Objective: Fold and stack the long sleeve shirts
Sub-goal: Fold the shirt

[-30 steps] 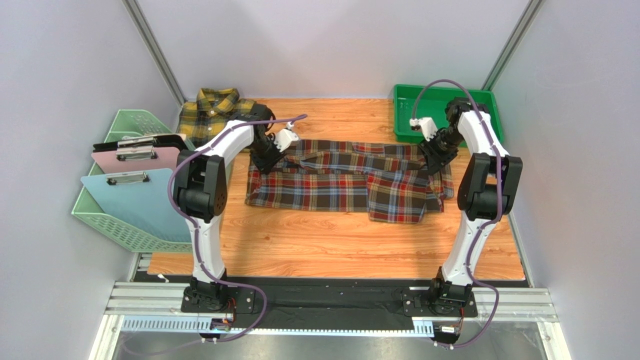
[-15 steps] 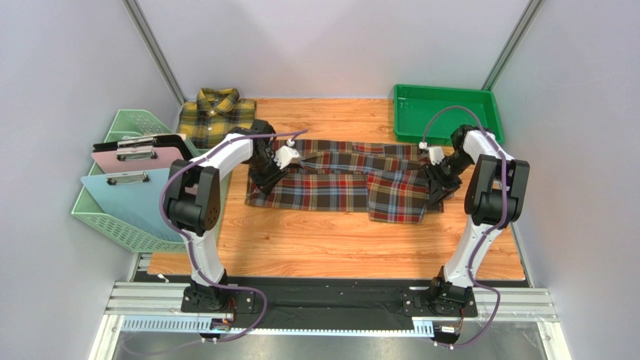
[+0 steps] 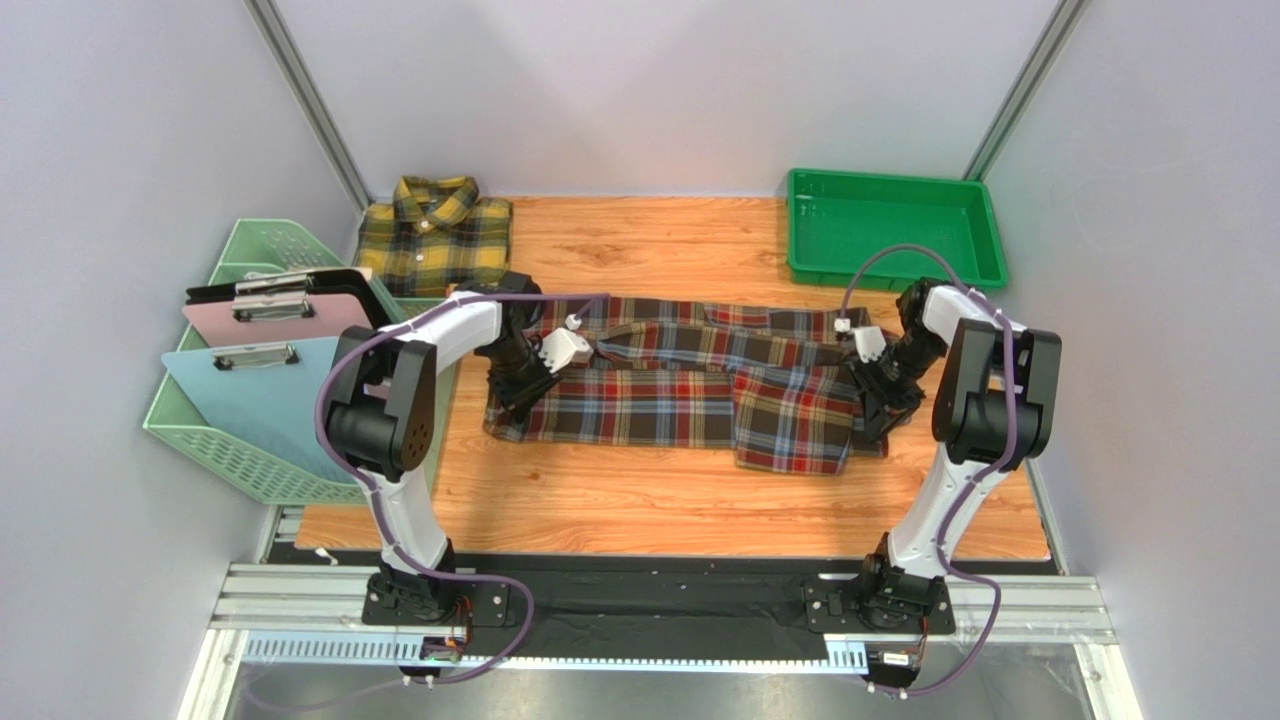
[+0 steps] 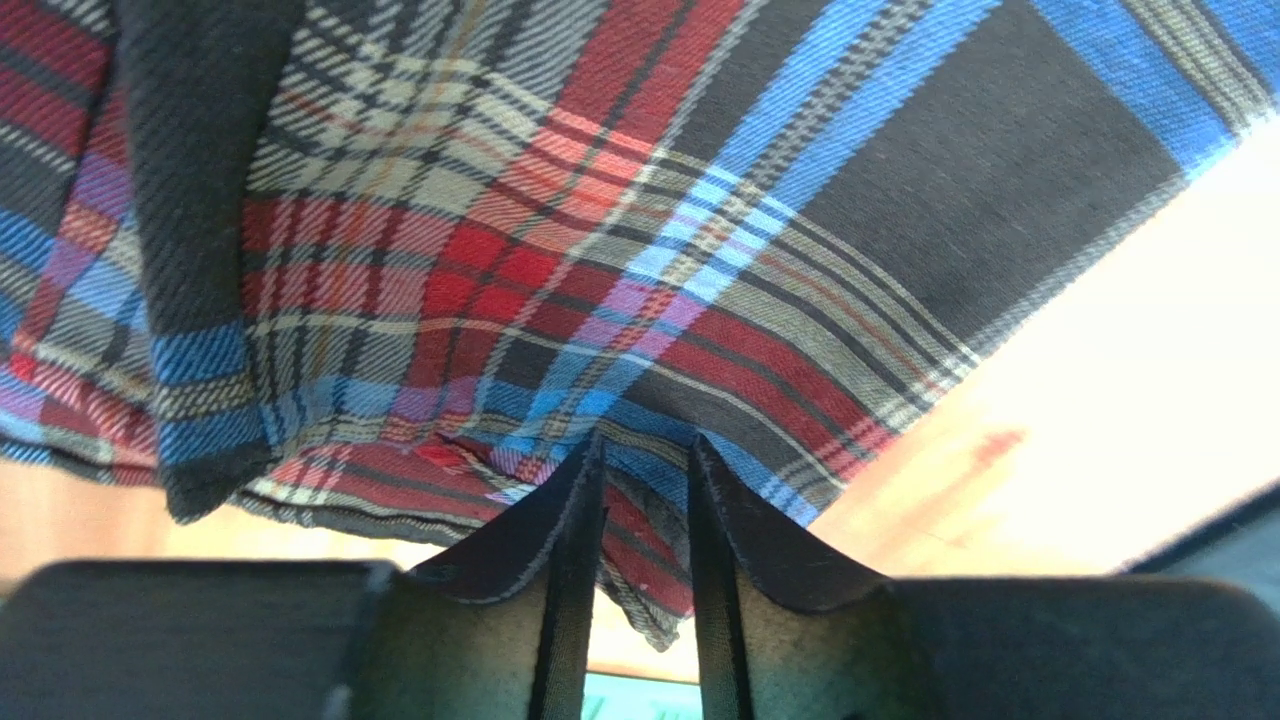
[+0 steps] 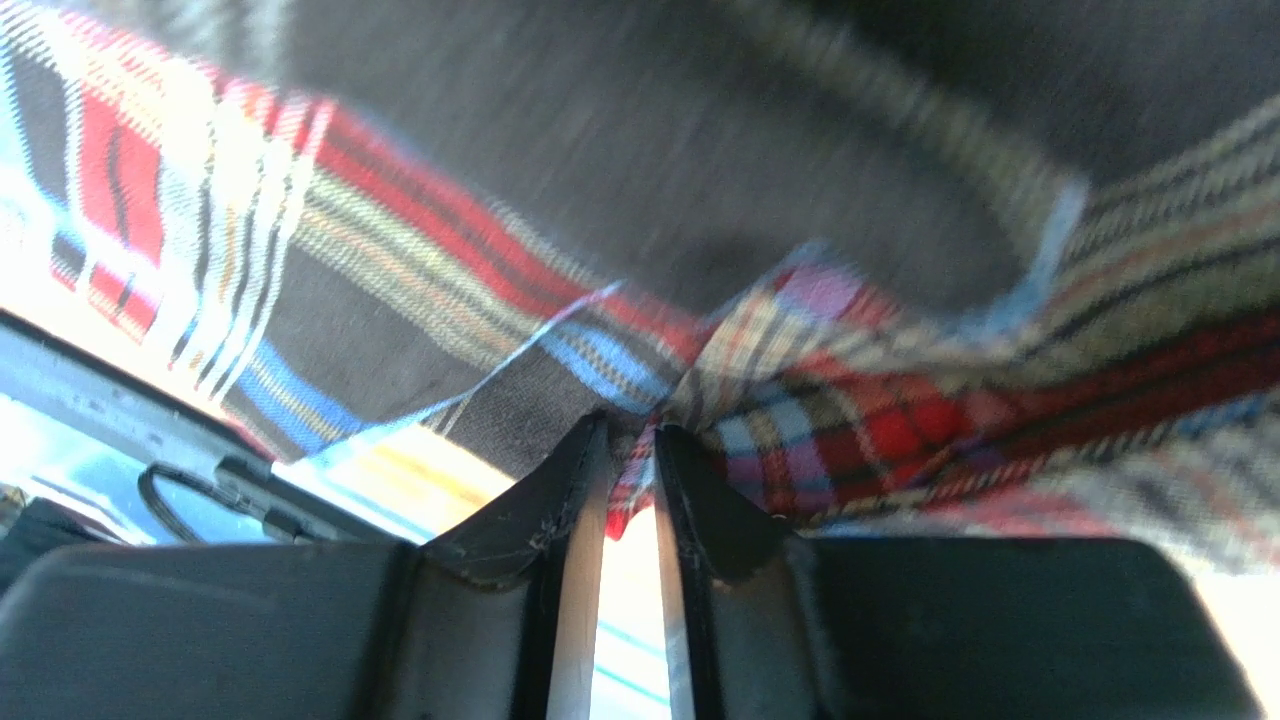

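Note:
The red, brown and navy plaid long sleeve shirt (image 3: 676,393) lies spread across the middle of the wooden table, sleeves folded along its far edge. My left gripper (image 3: 514,393) is at the shirt's left edge and my right gripper (image 3: 878,408) at its right edge. In the left wrist view the left gripper (image 4: 646,458) is shut on a fold of the plaid cloth (image 4: 631,255). In the right wrist view the right gripper (image 5: 631,443) pinches a bunched edge of the same cloth (image 5: 902,420). The yellow and dark check shirt (image 3: 436,233) lies folded at the back left corner.
A green tray (image 3: 962,270) stands at the back right. A mint basket (image 3: 226,443) holding pink, blue and black clipboards (image 3: 271,353) sits off the table's left edge. Grey walls close in both sides and the back.
Both grippers have moved from the shirt's far edge toward the near side, and the red plaid shirt has shifted nearer with them. The jaws have narrowed onto the cloth.

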You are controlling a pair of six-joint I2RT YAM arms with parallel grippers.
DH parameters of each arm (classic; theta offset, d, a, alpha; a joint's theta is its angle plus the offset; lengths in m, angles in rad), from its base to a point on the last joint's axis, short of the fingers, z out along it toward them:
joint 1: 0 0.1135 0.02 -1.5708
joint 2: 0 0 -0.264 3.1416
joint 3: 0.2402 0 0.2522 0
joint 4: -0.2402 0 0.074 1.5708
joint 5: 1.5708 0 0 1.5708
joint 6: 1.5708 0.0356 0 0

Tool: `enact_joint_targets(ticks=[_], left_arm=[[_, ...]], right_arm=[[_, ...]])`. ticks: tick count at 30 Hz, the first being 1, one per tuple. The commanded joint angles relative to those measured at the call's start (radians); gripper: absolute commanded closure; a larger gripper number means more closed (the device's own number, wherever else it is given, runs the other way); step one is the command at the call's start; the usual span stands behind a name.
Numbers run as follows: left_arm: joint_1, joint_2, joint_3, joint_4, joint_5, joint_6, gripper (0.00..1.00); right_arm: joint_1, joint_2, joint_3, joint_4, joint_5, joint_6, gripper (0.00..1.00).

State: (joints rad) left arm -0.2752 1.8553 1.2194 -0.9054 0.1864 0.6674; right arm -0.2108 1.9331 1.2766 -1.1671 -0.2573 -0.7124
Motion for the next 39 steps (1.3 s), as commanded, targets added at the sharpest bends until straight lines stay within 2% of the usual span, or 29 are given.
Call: enact_joint_targets(ticks=[1, 5, 9, 11, 16, 17, 25, 33, 35, 37, 38, 39], left_arm=[[0.014, -0.074, 0.020, -0.066, 0.100, 0.018, 0.64], [0.039, -0.077, 0.165, -0.125, 0.182, 0.049, 0.55], [0.047, -0.007, 0.320, -0.197, 0.216, 0.089, 0.50], [0.053, 0.037, 0.354, -0.214, 0.225, 0.103, 0.41], [0.059, 0.103, 0.397, -0.211, 0.214, 0.129, 0.37], [0.059, 0.110, 0.402, -0.210, 0.212, 0.133, 0.37], [0.057, 0.186, 0.431, -0.242, 0.208, 0.195, 0.35], [0.059, 0.211, 0.402, -0.224, 0.177, 0.219, 0.36], [0.059, 0.214, 0.400, -0.214, 0.177, 0.219, 0.37], [0.057, 0.219, 0.402, -0.208, 0.174, 0.213, 0.45], [0.059, 0.220, 0.407, -0.211, 0.171, 0.215, 0.49], [0.059, 0.217, 0.410, -0.214, 0.171, 0.218, 0.60]], right_arm=[[-0.002, -0.100, 0.082, -0.104, -0.023, -0.062, 0.75], [-0.002, -0.100, 0.266, -0.138, -0.134, -0.062, 0.62], [0.008, -0.039, 0.378, -0.102, -0.152, -0.029, 0.49], [0.017, 0.016, 0.417, -0.095, -0.151, -0.010, 0.47], [0.048, 0.082, 0.455, -0.066, -0.132, -0.005, 0.44], [0.053, 0.087, 0.452, -0.057, -0.126, -0.007, 0.41], [0.097, 0.153, 0.448, -0.039, -0.079, -0.051, 0.39], [0.108, 0.149, 0.400, -0.066, -0.080, -0.102, 0.47], [0.108, 0.152, 0.398, -0.066, -0.079, -0.105, 0.54], [0.108, 0.153, 0.400, -0.066, -0.077, -0.104, 0.63], [0.108, 0.152, 0.405, -0.068, -0.077, -0.104, 0.72], [0.110, 0.147, 0.403, -0.068, -0.082, -0.104, 0.77]])
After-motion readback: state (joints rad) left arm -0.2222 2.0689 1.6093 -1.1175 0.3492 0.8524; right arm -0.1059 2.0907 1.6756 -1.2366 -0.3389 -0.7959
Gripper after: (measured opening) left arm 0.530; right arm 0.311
